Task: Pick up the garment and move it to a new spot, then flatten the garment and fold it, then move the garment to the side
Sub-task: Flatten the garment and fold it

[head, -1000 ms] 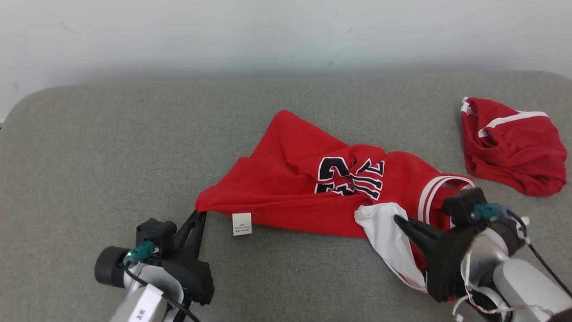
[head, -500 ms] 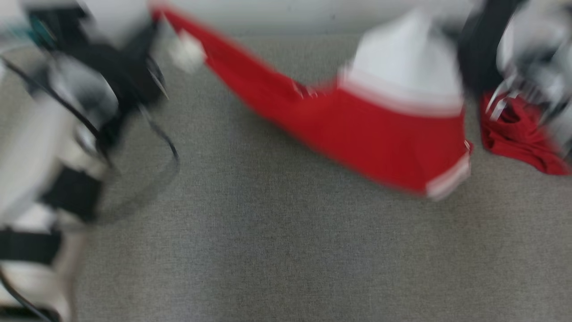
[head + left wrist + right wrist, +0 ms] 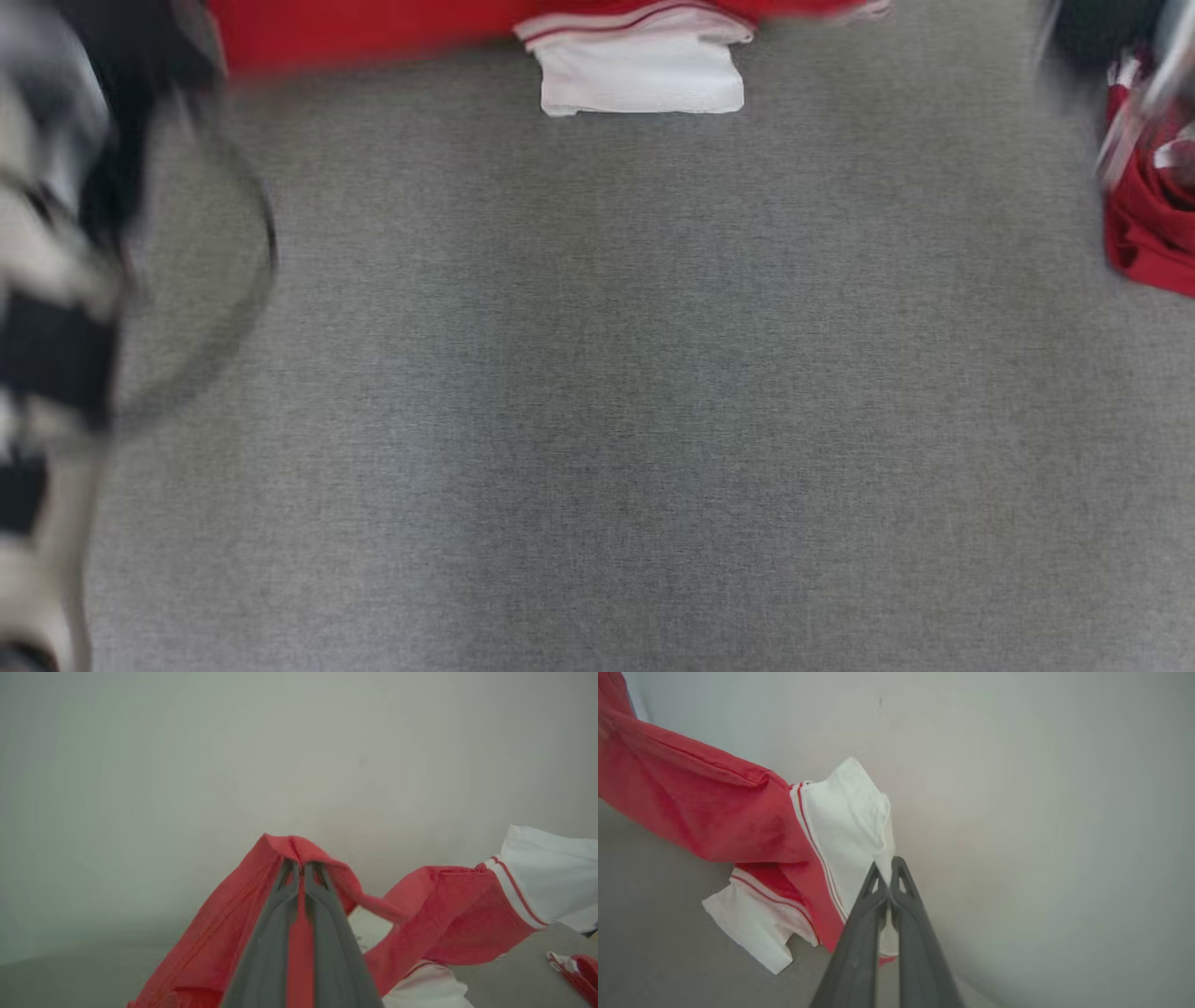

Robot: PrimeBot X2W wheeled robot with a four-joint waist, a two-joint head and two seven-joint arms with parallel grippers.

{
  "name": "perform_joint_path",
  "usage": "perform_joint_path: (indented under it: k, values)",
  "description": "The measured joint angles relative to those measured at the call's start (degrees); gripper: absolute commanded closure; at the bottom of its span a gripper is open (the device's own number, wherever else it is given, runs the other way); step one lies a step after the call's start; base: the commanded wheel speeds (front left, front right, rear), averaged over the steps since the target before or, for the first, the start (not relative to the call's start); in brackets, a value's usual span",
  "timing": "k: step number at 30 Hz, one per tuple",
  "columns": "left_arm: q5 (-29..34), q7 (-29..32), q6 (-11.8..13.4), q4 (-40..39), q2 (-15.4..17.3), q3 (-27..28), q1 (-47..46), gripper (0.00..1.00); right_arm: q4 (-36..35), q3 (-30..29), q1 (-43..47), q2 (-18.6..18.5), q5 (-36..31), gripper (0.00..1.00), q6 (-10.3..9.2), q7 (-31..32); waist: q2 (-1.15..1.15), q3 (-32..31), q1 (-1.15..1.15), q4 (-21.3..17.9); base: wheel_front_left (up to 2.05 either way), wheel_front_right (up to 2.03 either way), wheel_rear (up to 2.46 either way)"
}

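Note:
The garment (image 3: 373,28) is a red jersey with white sleeves, hanging stretched along the top edge of the head view, one white sleeve (image 3: 644,79) dangling toward the grey surface. In the left wrist view my left gripper (image 3: 301,868) is shut on a bunched red corner of the garment (image 3: 448,914). My right gripper (image 3: 888,870) is shut on the white sleeve fabric, and the red body of the garment (image 3: 714,812) stretches away to the upper left. My left arm (image 3: 56,233) is a motion blur at the left of the head view.
A second red garment (image 3: 1153,224) with white trim lies crumpled at the right edge, also seen low right as a red heap (image 3: 577,970). The grey upholstered surface (image 3: 597,420) spreads wide below. A pale wall (image 3: 233,765) stands behind.
The garment lay crumpled on the surface; both grippers have raised it and pulled it out between them. The arms rose fast and are blurred. The head view has shifted too.

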Motion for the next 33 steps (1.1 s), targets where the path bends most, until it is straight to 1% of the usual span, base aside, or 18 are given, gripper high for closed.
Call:
perform_joint_path:
  k: [2, 5, 7, 9, 13, 16, 18, 21, 24, 28, 31, 33]
  values:
    - [-0.1, -1.0, 0.0, 0.2, 1.2, -0.9, 7.4, 1.0, -0.8, 3.8, 6.5, -1.4, 1.5, 1.0, 0.15, -3.5, 0.0, -0.4, -0.01, 0.3, 0.0, 0.0, 0.0]
    - [-0.2, -2.4, 0.0, 0.0, 2.7, -2.1, 17.5, 1.0, -2.2, 6.0, 14.2, -3.3, 3.4, 1.0, 0.21, -9.0, -0.01, -1.6, -0.03, 0.5, 0.0, 0.0, 0.0]
    - [-0.9, -3.9, 0.0, -0.5, 2.4, -2.4, 23.7, 1.0, -3.1, 6.4, 19.0, -4.1, 5.3, 1.0, 0.23, -12.4, -0.01, -2.7, -0.03, 0.5, 0.0, 0.0, 0.0]
    - [-1.1, -4.6, -0.1, -1.0, 2.3, -3.3, 28.6, 1.0, -4.2, 8.2, 23.8, -4.8, 6.2, 1.0, 0.24, -14.8, -0.01, -4.0, -0.04, 0.3, 0.0, 0.0, 0.0]
    - [-1.3, -5.7, -0.1, -2.2, 0.8, -5.3, 34.6, 1.0, -4.5, 10.5, 31.0, -6.3, 8.1, 1.0, 0.23, -18.2, -0.02, -7.2, -0.05, -0.3, 0.0, 0.0, 0.0]
    - [-1.4, -6.1, -0.1, -1.8, 1.0, -6.3, 37.8, 1.0, -3.8, 12.9, 35.7, -7.8, 8.9, 1.0, 0.23, -18.8, -0.02, -9.7, -0.05, -0.6, 0.0, 0.0, 0.0]
    - [-1.2, -6.1, -0.1, -1.7, 1.5, -6.9, 40.0, 1.0, -3.3, 13.2, 39.0, -8.3, 10.2, 1.0, 0.23, -19.3, -0.02, -11.3, -0.05, -0.8, 0.0, 0.0, 0.0]
    - [-1.8, -6.3, -0.1, -2.9, 0.9, -7.3, 44.0, 1.0, -3.3, 13.4, 43.6, -9.9, 10.8, 1.0, 0.23, -19.8, -0.02, -13.8, -0.05, -0.8, 0.0, 0.0, 0.0]
    - [-1.8, -6.5, -0.1, -4.5, 1.2, -7.9, 47.4, 1.0, -4.4, 14.7, 46.8, -11.0, 11.5, 1.0, 0.24, -20.1, -0.02, -15.9, -0.06, -0.8, 0.0, 0.0, 0.0]
    - [-1.8, -6.5, 0.6, -6.7, 1.3, -8.3, 50.4, 1.0, -4.0, 15.3, 50.4, -11.1, 13.4, 1.0, 0.24, -20.0, -0.02, -18.0, -0.05, -0.5, 0.0, 0.0, 0.0]
    - [-1.9, -6.5, 2.3, -8.1, 1.4, -7.9, 52.1, 1.0, -4.2, 15.4, 52.3, -10.8, 15.1, 1.0, 0.15, -19.7, -0.03, -18.7, -0.05, 0.1, 0.0, 0.0, 0.0]
    - [-2.1, -6.0, 2.3, -9.0, 1.5, -8.2, 53.5, 1.0, -4.2, 15.6, 53.1, -10.4, 16.4, 1.0, 0.16, -18.7, -0.02, -18.9, -0.04, 0.4, 0.0, 0.0, 0.0]
